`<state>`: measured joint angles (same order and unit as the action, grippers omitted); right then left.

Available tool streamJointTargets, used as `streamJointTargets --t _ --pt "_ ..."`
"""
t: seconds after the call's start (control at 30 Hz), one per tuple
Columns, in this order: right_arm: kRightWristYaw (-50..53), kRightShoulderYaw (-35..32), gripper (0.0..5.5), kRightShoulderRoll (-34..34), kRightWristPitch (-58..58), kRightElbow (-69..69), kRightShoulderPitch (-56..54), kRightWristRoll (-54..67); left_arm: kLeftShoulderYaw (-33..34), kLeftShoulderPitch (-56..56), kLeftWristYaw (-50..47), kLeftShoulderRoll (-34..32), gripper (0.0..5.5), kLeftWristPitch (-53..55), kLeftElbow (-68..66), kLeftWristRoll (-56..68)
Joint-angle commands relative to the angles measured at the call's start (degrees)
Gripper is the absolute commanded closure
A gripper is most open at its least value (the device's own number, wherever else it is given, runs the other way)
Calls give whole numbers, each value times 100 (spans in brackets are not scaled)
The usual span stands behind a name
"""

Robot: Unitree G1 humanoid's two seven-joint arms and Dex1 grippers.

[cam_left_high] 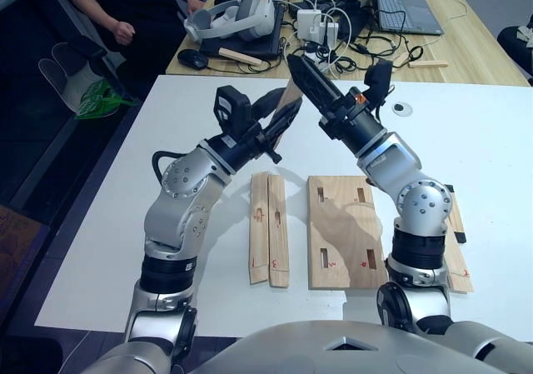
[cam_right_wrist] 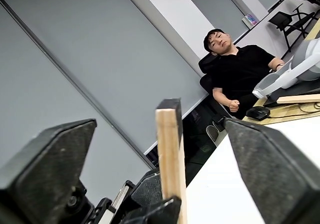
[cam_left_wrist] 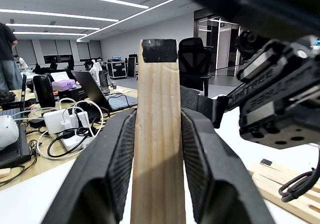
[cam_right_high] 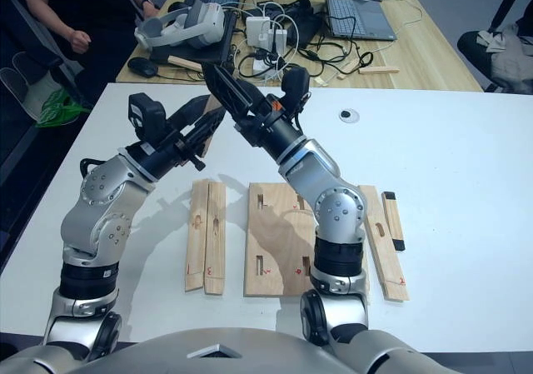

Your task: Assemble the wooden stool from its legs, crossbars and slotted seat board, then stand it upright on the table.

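Observation:
My left gripper [cam_left_high: 281,117] is raised over the middle of the white table [cam_left_high: 100,232], shut on a wooden crossbar with a black-capped end; its pads [cam_left_wrist: 114,169] press both flat faces. My right gripper [cam_left_high: 336,64] stands open, and the crossbar's tip [cam_right_wrist: 170,144] rises between its spread fingers [cam_right_wrist: 47,159] without touching them. The slotted seat board [cam_left_high: 346,232] lies flat on the table below. Two more wooden pieces [cam_left_high: 268,228] lie side by side left of the board. Further pieces [cam_left_high: 456,245] lie right of it, partly hidden by my right arm.
A round grommet [cam_left_high: 402,107] sits in the table at the back right. Beyond the far edge, a wooden desk [cam_left_high: 475,49] carries laptops, cables, a headset [cam_left_high: 233,17] and two loose wooden sticks [cam_left_high: 244,56]. The table's left and right sides are bare.

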<state>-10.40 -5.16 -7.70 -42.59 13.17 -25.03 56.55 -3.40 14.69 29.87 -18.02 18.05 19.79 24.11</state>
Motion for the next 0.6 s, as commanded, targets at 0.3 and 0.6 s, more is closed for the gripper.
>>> streamJointTargets --t 0.3,0.6 --pt "106 -36 274 168 -199 -126 -148 152 -120 -97 268 -78 421 -428 20 -360" --pt "99 -51 406 130 -168 -174 -91 156 -139 -37 354 -31 421 -521 -30 -440"
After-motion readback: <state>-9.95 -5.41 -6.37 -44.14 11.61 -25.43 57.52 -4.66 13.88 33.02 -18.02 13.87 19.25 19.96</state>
